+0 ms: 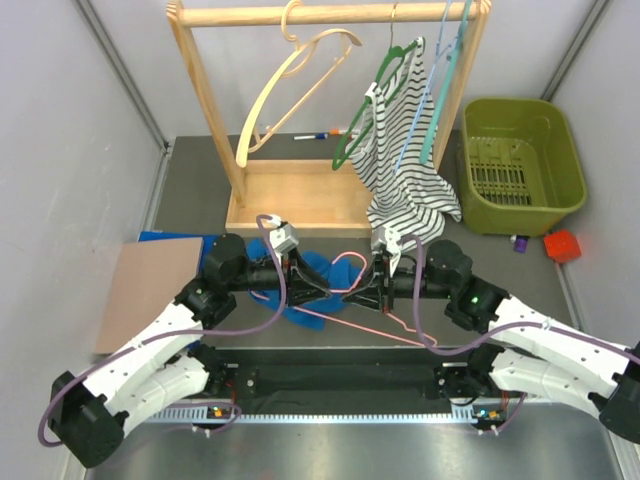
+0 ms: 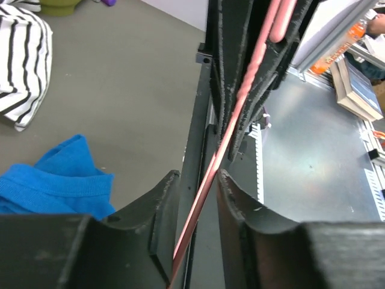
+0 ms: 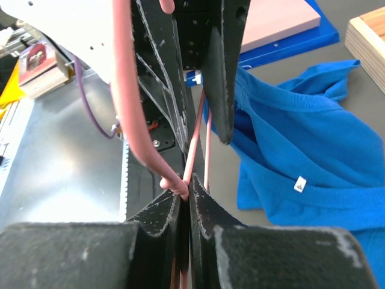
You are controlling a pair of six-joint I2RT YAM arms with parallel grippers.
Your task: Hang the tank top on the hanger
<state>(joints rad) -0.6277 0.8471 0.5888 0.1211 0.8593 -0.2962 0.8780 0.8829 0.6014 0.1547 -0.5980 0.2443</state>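
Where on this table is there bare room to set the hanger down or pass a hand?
Bare grey mat lies left of the rack base, behind the brown board. A smaller patch sits in front of the green basket, beside the red block. The centre is crowded: left gripper, right gripper, hanger and tank top bunch together before the rack.

striped top (image 1: 400, 170) hangs from a wooden rack (image 1: 300, 195); green basket (image 1: 520, 108) stands right of it

Pink hanger (image 1: 352, 323) across blue tank top (image 1: 318, 268)
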